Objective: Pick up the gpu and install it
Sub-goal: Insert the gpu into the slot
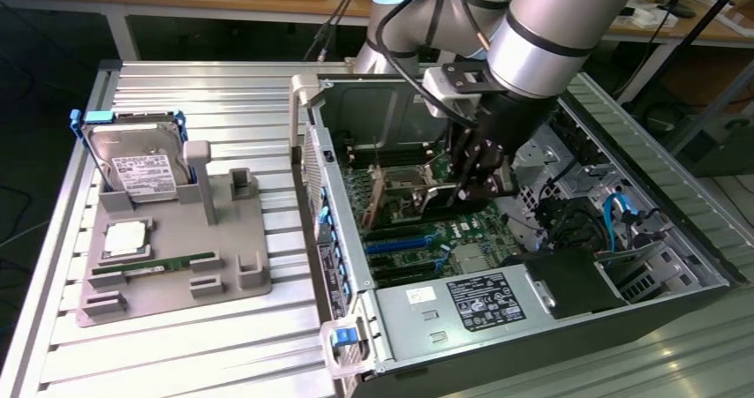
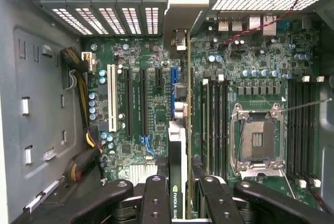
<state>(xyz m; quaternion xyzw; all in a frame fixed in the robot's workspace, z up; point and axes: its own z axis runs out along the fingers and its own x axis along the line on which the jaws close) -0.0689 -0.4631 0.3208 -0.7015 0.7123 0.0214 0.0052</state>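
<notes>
Gripper (image 2: pixel 180 185) is clamped on the gpu (image 2: pixel 176 145), edge-on over the motherboard (image 2: pixel 250 57). Best kept upright, edge squared to the blue slot (image 2: pixel 175 80).

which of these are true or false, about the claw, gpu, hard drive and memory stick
1. The claw holds the gpu inside the case. True.
2. The hard drive lies inside the case. False: it stands upright in the stand, outside the case.
3. A memory stick lies on the stand. True.
4. The case is closed. False: its side is open, showing the motherboard.
</notes>
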